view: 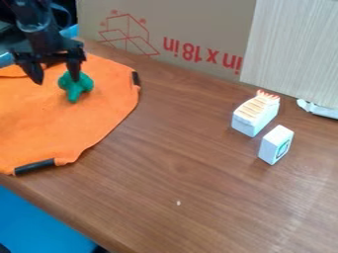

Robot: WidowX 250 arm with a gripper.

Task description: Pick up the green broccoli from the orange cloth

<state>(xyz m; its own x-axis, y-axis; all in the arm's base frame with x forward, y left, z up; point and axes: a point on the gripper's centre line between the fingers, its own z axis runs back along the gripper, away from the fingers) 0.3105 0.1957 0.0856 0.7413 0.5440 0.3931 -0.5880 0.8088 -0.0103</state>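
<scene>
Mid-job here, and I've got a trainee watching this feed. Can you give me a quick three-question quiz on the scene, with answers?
1. Multiple choice: What does the green toy rest on?
A) a cardboard box
B) the orange cloth
C) a white block

2. True or false: The gripper has its two fingers pressed together.

3. Fill in the blank: On the wooden table stand a smaller white block and a larger white block, whose top has stripes that are ____ in colour.

Key: 1. B; 2. False; 3. orange
</scene>
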